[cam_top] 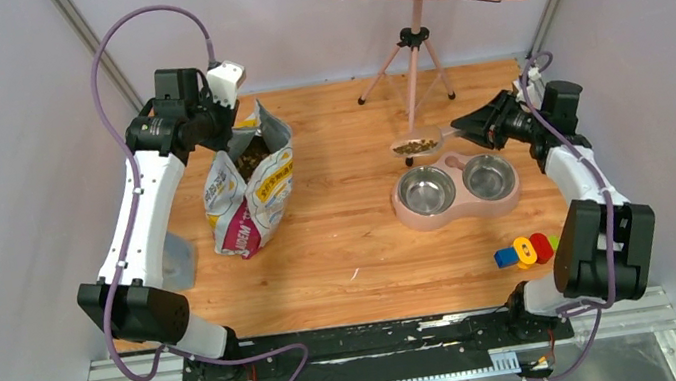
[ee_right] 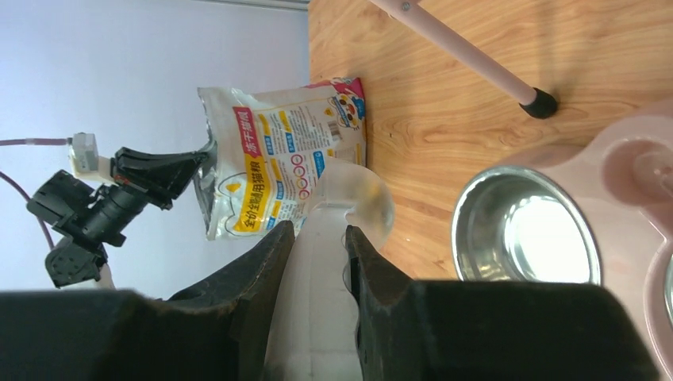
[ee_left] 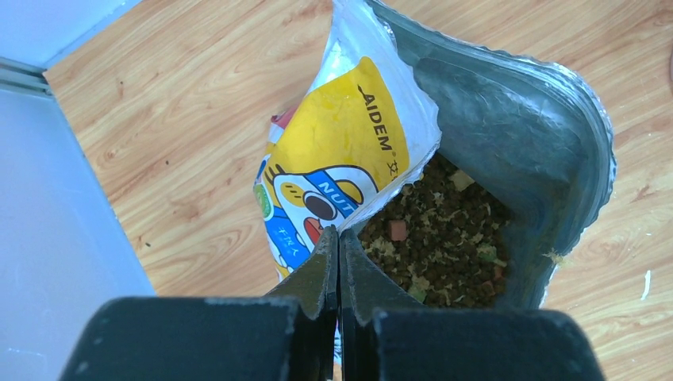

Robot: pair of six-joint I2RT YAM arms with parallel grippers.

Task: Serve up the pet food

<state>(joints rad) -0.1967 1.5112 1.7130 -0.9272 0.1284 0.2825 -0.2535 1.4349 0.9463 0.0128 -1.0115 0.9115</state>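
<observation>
The pet food (ee_left: 444,238) lies in the open white, yellow and magenta bag (cam_top: 249,199), which stands upright at the left. More kibble (cam_top: 415,146) fills the clear scoop (ee_right: 353,198), held just behind the left steel bowl (cam_top: 426,189) of the pink double feeder (cam_top: 459,214). Both bowls look bare inside. My left gripper (ee_left: 339,234) is shut on the bag's top rim, next to the bag's open mouth. My right gripper (ee_right: 319,230) is shut on the scoop's handle and reaches in from the right.
A pink music stand on a tripod (cam_top: 414,48) stands at the back centre. Coloured toy blocks (cam_top: 523,251) lie near the right arm's base. Pale walls close in both sides. A grey object (cam_top: 178,260) stands beside the left arm.
</observation>
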